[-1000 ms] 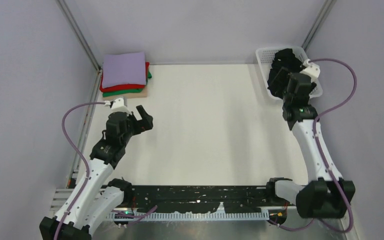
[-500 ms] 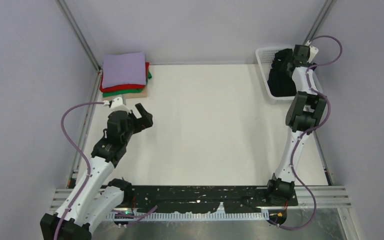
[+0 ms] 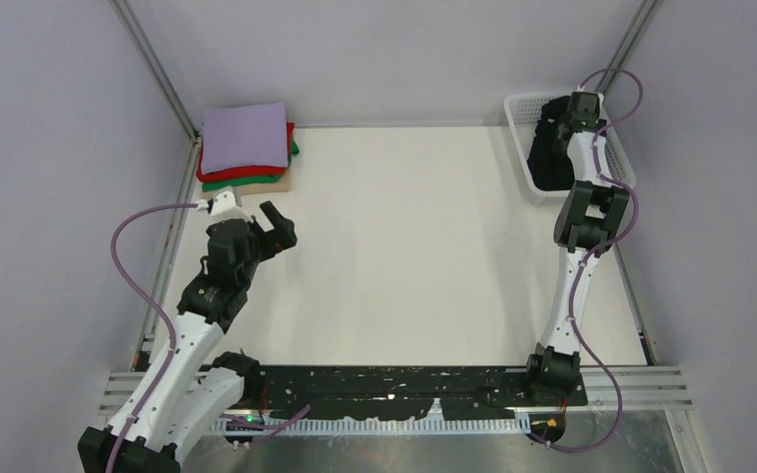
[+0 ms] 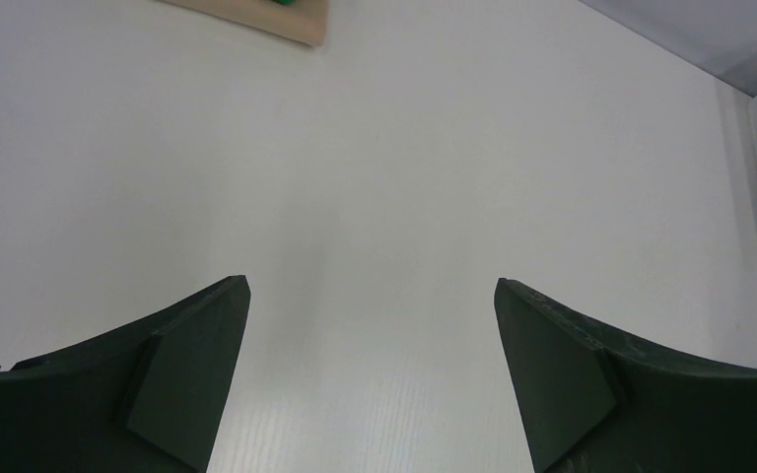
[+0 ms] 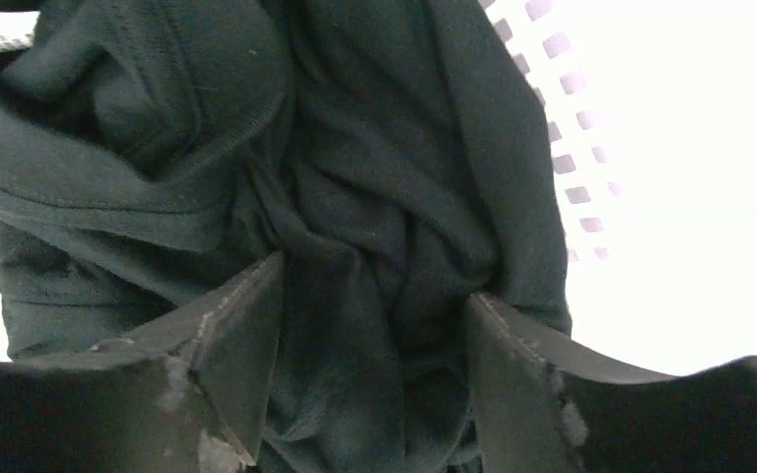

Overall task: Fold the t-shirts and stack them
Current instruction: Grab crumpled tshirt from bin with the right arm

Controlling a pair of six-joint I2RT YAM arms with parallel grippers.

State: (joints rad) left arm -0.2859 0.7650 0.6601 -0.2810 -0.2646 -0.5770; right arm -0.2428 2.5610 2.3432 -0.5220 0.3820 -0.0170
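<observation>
Shirts: folded stack (image 3: pixel 244 148), lavender on top of red, green and tan, sat at the far-left corner of the table (image 3: pixel 404 246). Black shirt (image 5: pixel 375 138) lay crumpled in the basket (image 3: pixel 515 110) at far right. Right gripper (image 5: pixel 375 296) was partly open and closing, pressed into the black shirt; left gripper (image 4: pixel 370 384) hung released over the table.
</observation>
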